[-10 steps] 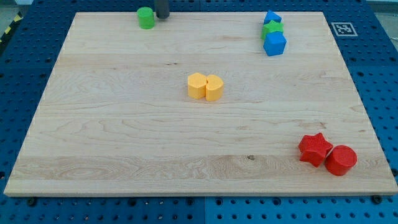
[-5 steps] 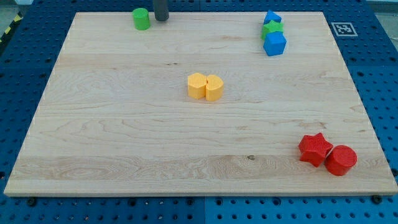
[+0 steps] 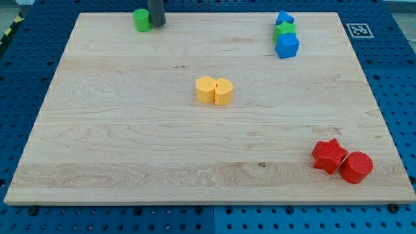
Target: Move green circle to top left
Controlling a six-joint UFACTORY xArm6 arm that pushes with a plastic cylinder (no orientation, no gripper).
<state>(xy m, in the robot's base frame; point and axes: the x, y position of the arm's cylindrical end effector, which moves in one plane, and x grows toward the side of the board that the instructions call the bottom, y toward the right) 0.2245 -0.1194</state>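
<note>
The green circle [image 3: 141, 20] is a small green cylinder standing near the top edge of the wooden board [image 3: 130, 143], left of the middle. My tip [image 3: 157, 25] is the lower end of a dark rod that comes down from the view's top. It sits right against the green circle's right side.
Two yellow blocks [image 3: 214, 90] touch each other at the board's middle. A blue block [image 3: 283, 18], a green star-like block [image 3: 284, 30] and a blue block [image 3: 286, 46] are stacked in a line at top right. A red star [image 3: 329, 155] and a red cylinder [image 3: 356, 167] sit at bottom right.
My tip has moved left along the top edge. The green circle has slid left ahead of it.
</note>
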